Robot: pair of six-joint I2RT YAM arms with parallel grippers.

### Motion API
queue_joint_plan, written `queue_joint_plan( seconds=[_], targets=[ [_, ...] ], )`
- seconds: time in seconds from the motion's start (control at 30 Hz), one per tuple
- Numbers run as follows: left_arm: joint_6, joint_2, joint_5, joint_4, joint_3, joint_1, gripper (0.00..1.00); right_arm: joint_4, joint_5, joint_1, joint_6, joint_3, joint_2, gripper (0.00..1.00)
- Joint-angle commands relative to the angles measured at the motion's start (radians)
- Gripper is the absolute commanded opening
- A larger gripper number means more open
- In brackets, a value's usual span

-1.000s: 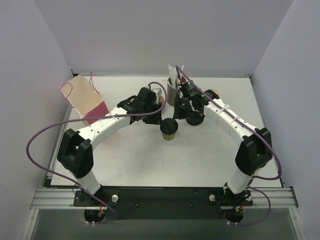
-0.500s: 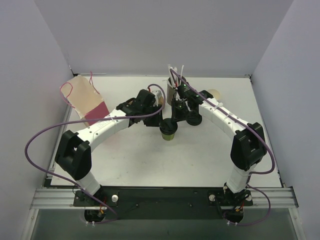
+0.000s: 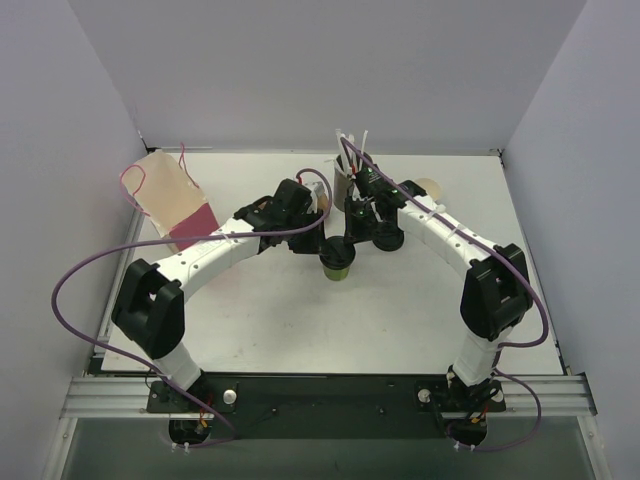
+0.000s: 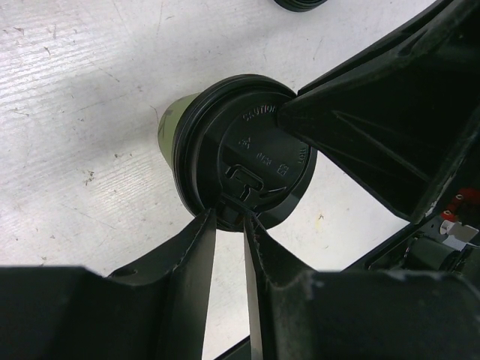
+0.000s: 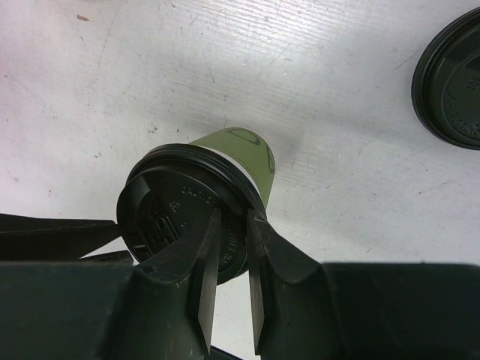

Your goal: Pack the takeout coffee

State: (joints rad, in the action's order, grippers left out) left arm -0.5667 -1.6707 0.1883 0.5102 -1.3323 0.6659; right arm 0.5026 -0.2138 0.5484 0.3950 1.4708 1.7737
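At the upper left of the overhead frame I see a tan paper bag (image 3: 168, 205) on the white counter (image 3: 300, 320). Near the centre, my left fingers (image 4: 229, 229) are nearly together, closing at the rim of the black lid (image 4: 247, 161). It sits on the green paper cup (image 3: 337, 268), which stands upright on the counter. My right fingers (image 5: 231, 232) are closing at the same rim on the right. Just right lies a second black lid (image 5: 450, 82); above it in the frame stands a grey holder of white straws (image 3: 345, 185).
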Motion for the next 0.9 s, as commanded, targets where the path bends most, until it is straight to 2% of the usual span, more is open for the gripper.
queue_joint_plan(
  seconds=[0.0,0.87],
  targets=[
    [0.002,-0.026,-0.007,-0.038,0.004,0.006,0.32,0.005,-0.001,0.002,0.013,-0.012,0.012,0.16],
    [0.053,-0.11,-0.113,0.028,0.01,0.038,0.29,0.011,0.047,0.042,0.125,-0.153,-0.02,0.11]
  ],
)
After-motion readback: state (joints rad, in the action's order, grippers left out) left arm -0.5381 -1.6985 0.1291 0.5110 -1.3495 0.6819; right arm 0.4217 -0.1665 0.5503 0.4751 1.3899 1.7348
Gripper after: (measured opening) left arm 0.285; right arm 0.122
